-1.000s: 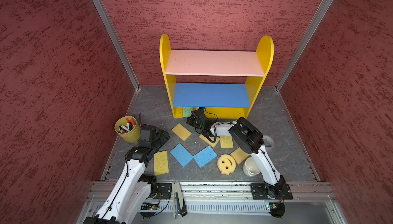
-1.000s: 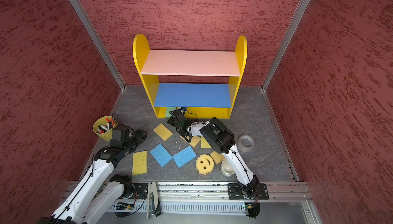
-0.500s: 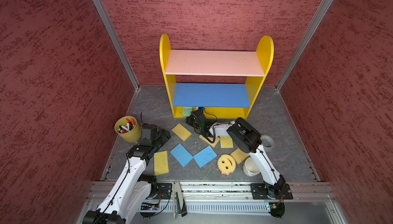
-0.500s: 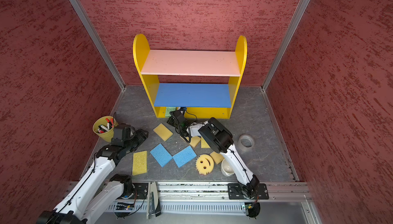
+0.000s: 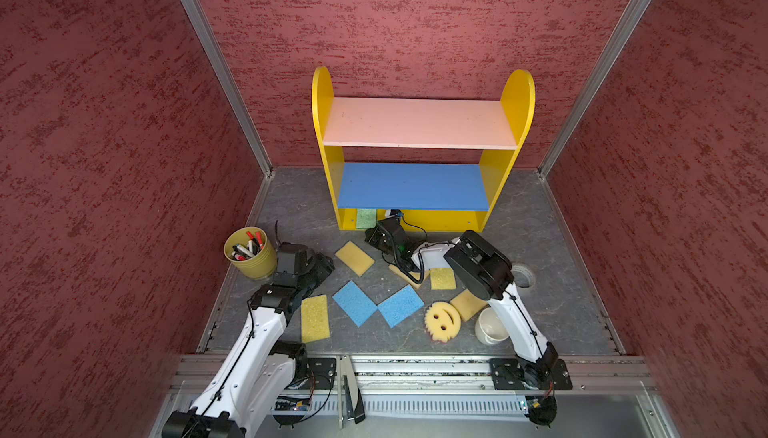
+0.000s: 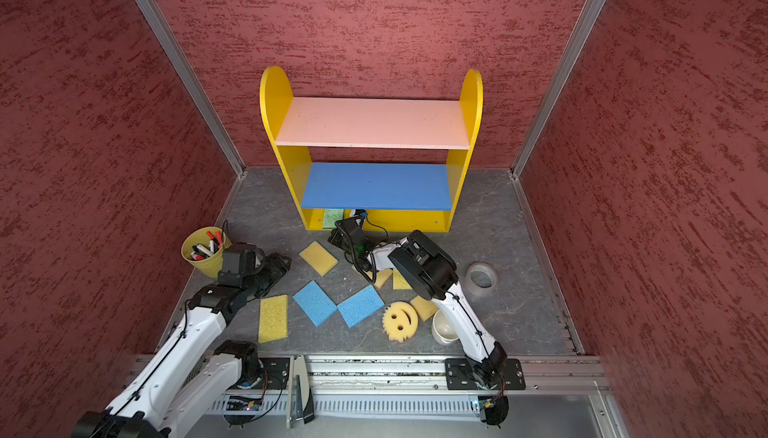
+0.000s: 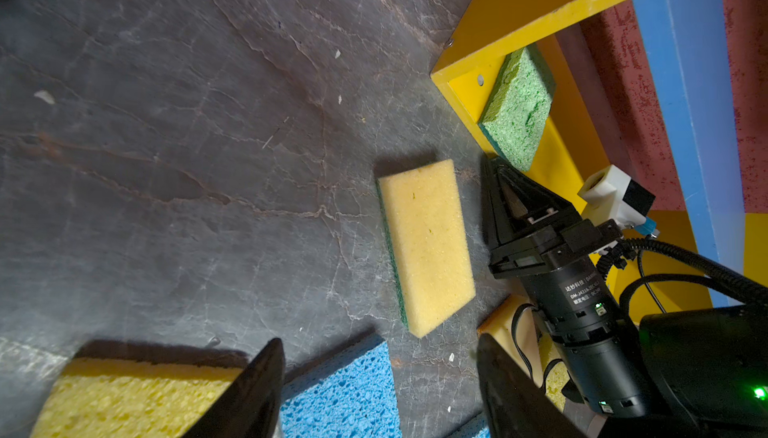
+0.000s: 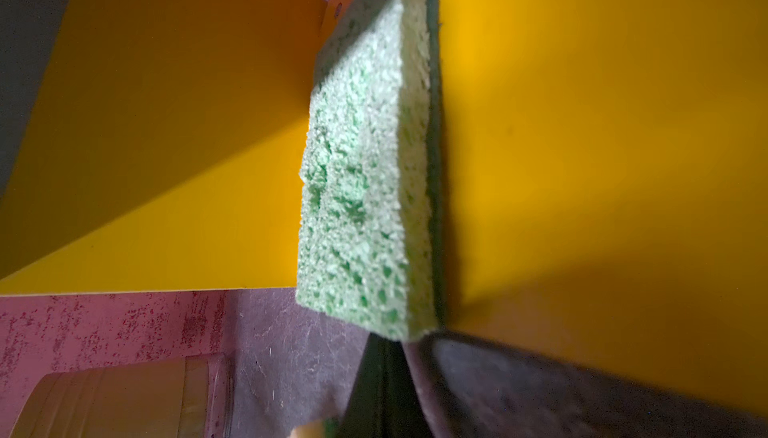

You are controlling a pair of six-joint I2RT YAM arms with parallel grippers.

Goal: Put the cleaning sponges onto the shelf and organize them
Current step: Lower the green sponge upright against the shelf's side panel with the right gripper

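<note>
The shelf (image 5: 322,95) stands at the back wall. One green sponge (image 5: 365,218) (image 7: 517,111) (image 8: 365,166) lies at the left end of its yellow base. My right gripper (image 5: 379,226) (image 7: 494,168) (image 8: 386,346) is shut, its tips at that sponge's near corner, with nothing between the jaws. Several sponges lie on the floor: a tan-yellow one (image 5: 354,258) (image 7: 426,244), two blue ones (image 5: 354,303) (image 5: 400,305), a yellow one (image 5: 315,317) and the round smiley one (image 5: 442,321). My left gripper (image 5: 322,267) (image 7: 378,344) hangs open and empty over the blue sponge's edge.
A yellow cup of markers (image 5: 250,255) stands left of the left arm. A white mug (image 5: 490,326) and a tape roll (image 5: 521,274) sit beside the right arm. More tan and yellow sponges (image 5: 442,279) (image 5: 467,303) lie under that arm. Red walls close in three sides.
Almost nothing. The right arm's elbow has barely moved. Both grippers keep their places and their states.
</note>
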